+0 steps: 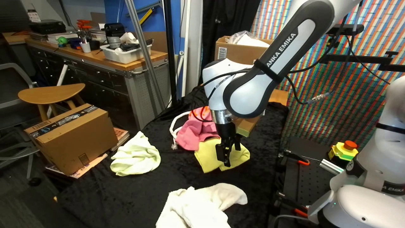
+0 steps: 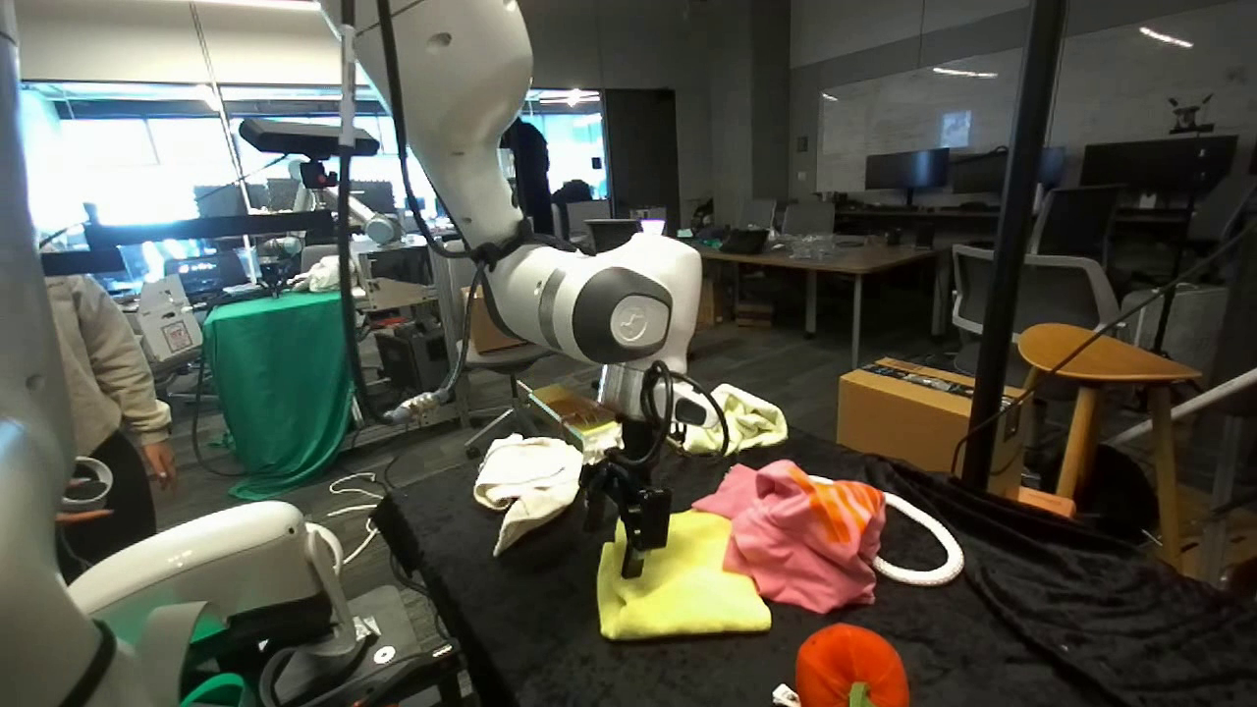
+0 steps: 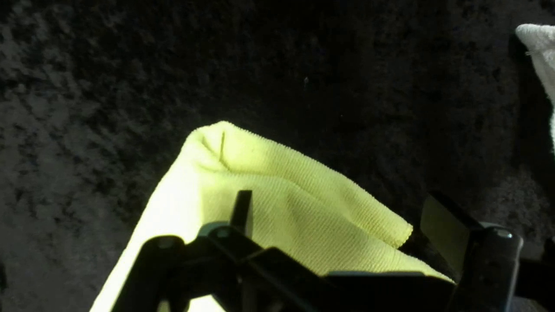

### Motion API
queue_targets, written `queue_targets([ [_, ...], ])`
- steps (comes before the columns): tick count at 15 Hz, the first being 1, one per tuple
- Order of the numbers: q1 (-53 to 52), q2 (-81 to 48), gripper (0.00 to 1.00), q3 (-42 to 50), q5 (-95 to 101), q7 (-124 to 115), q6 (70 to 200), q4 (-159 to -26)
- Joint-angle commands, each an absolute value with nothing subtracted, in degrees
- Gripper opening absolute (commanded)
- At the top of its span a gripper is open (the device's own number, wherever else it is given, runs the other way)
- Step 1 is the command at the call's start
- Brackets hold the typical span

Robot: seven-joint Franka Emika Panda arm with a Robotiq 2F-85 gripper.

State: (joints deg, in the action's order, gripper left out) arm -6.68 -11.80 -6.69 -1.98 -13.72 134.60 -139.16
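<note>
Noted gripper spread wide and empty above folded yellow cloth on black-draped worktop, apparently pointed down so as to span the cloth's edge, with pink fabric bundle just beside that cloth.

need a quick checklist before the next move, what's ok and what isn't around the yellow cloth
1. Jaws open: ok, they stand apart in the wrist view.
2. Jaws at the yellow cloth: ok, they overlap it in all the views.
3. Jaws off the cloth's surface: cannot tell, the views do not settle whether they touch.
4. Pink bundle away from the yellow cloth: not ok, the two seem to meet along one side in both exterior views.
5. White towel away from the yellow cloth: ok, a dark gap shows between them.
6. Red button uncovered: ok, nothing lies on it.
</note>
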Motion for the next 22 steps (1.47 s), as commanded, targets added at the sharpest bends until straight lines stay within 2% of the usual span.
queue_targets([
  [1,-6.4,-14.6,1.0,-6.97,-4.78,-8.9,136.39,-137.3],
  [15,-5.49,-16.93,1.0,-5.91,-4.49,-6.5,141.08,-136.12],
  [16,-5.49,-16.83,0.95,-5.9,-4.48,-6.51,141.21,-136.21],
  [17,-5.5,-16.92,0.8,-5.85,-4.43,-6.52,141.36,-136.17],
  [18,-5.51,-16.9,0.72,-5.83,-4.43,-6.57,141.45,-136.2],
  [19,-5.51,-16.74,0.73,-5.82,-4.47,-6.6,141.44,-136.3],
  [21,-5.54,-16.77,0.57,-5.74,-4.38,-6.69,141.7,-136.28],
  [22,-5.59,-16.61,0.53,-5.66,-4.28,-6.81,141.77,-136.37],
])
